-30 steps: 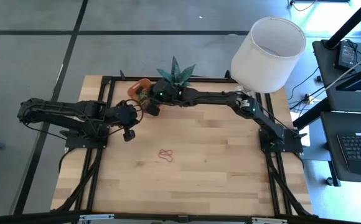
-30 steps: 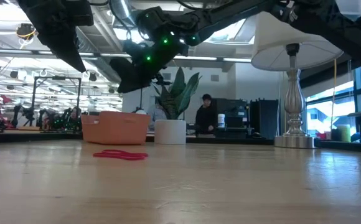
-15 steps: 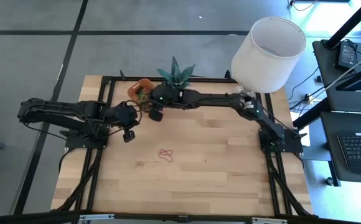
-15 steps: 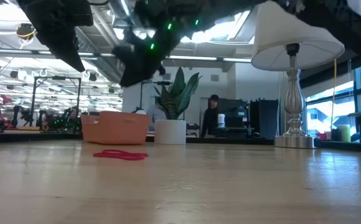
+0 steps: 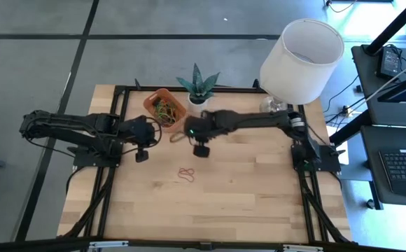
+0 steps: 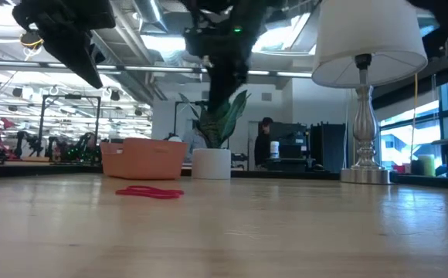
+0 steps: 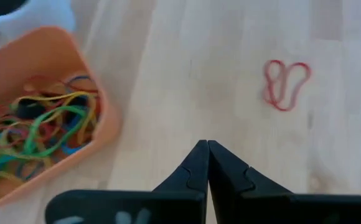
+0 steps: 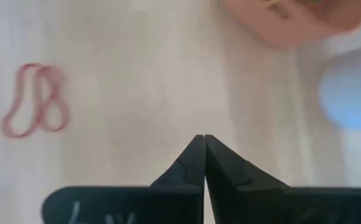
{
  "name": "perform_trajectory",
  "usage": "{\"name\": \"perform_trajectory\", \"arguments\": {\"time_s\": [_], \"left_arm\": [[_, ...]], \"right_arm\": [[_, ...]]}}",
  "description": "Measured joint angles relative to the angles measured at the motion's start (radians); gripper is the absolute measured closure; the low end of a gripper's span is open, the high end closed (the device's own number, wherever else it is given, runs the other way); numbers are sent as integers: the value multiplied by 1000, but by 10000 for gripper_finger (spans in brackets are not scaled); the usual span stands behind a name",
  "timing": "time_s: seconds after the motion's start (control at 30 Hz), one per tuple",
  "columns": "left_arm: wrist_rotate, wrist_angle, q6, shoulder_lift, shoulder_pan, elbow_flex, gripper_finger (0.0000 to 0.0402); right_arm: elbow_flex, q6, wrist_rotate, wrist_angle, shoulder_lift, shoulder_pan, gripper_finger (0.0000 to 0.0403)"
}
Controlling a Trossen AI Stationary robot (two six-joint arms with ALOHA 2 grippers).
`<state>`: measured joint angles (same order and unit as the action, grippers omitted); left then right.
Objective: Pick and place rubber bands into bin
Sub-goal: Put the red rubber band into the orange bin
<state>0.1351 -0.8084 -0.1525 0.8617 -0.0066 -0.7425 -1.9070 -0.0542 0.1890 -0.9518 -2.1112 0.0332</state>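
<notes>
Red rubber bands [image 5: 186, 173] lie loose on the wooden table, also seen in the low view [image 6: 150, 192], the left wrist view [image 7: 285, 84] and the right wrist view [image 8: 36, 99]. The orange bin [image 5: 164, 108] at the far edge holds several mixed-colour rubber bands [image 7: 40, 124]. My right gripper [image 5: 201, 150] hangs shut above the table, between the bin and the red bands, with nothing in it [image 8: 203, 140]. My left gripper [image 5: 142, 155] hovers shut near the bin's left side [image 7: 206, 146], holding nothing.
A small plant in a white pot [image 5: 198, 89] stands beside the bin. A lamp with a white shade [image 5: 302, 52] stands at the far right corner. Bare wood lies toward the near edge.
My right gripper has left the bin, swinging toward the table's near edge and the right, and has shut; it now hangs over bare wood, closer to the red bands. The red bands have stayed where they were.
</notes>
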Motion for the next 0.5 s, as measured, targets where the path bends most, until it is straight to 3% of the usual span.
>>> {"name": "perform_trajectory", "arguments": {"time_s": [0.27, 0.5], "left_arm": [[-28, 22, -1, 131, -83, -3, 400], [-25, 110, -28, 307, -124, -55, 401]], "right_arm": [[601, -170, -8, 403, 379, -97, 395], [1001, -203, -8, 628, 737, -144, 398]]}}
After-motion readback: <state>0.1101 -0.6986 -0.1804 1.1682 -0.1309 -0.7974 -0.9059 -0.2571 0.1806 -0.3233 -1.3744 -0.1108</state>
